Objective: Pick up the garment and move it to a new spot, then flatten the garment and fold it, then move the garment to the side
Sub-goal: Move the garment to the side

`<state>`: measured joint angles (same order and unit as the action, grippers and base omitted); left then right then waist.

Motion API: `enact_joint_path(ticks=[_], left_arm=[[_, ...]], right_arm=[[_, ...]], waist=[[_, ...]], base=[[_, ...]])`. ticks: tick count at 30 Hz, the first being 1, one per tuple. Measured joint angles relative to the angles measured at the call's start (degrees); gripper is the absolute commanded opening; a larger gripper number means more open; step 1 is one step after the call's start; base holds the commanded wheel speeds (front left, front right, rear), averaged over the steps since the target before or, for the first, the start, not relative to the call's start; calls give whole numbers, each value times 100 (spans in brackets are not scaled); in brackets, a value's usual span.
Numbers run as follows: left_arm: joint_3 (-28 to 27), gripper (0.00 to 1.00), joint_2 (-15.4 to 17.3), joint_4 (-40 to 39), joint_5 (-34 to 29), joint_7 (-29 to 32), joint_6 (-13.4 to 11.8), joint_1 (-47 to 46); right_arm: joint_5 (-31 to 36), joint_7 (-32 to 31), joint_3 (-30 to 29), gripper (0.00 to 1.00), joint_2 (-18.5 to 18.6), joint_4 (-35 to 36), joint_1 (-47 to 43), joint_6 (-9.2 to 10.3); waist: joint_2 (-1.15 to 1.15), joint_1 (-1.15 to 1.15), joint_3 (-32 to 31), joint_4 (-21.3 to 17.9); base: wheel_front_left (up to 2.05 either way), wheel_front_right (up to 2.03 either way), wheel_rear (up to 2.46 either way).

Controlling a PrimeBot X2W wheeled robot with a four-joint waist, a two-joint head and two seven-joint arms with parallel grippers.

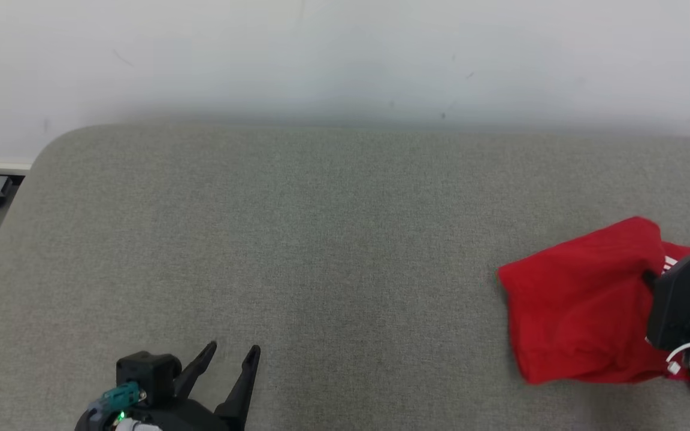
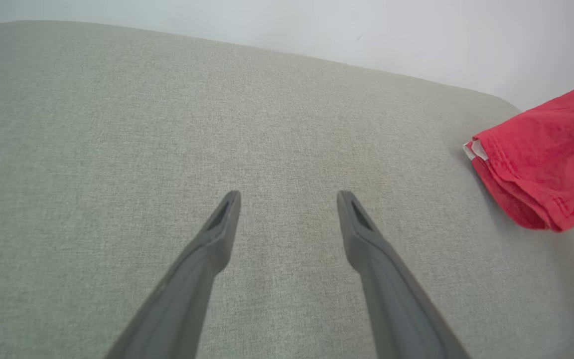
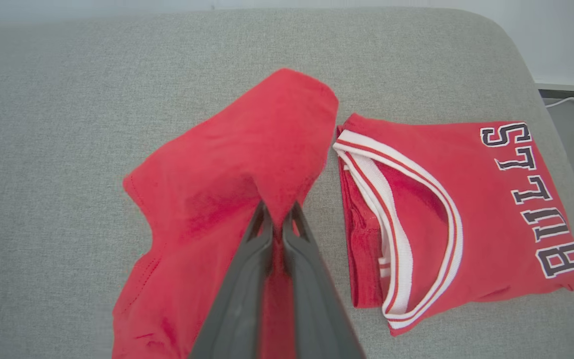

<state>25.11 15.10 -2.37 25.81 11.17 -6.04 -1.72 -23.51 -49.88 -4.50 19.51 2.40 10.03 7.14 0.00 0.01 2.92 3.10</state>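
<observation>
Red cloth is pinched between the fingers of your right hand (image 3: pixel 278 207): they're closed to a sliver on a raised fold of the garment (image 3: pixel 247 149), lifting it into a peak. Another garment, folded, with a white-trimmed collar and BULLS lettering, lies flat on the grey surface (image 1: pixel 321 239) just beside that hand. Your left hand (image 2: pixel 288 197) stands spread wide, holding nothing, above the surface, with the garment well apart from it, off to its right. You have two garments and two hands here.
</observation>
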Motion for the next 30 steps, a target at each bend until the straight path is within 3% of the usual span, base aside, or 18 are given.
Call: enact_joint_path(ticks=[30], left_arm=[[69,100,23,66,-9,141,9,-227]], right_arm=[[476,53,-341,0,998,-53,233,-15]], waist=[[0,0,226,-113]], base=[[0,0,0]])
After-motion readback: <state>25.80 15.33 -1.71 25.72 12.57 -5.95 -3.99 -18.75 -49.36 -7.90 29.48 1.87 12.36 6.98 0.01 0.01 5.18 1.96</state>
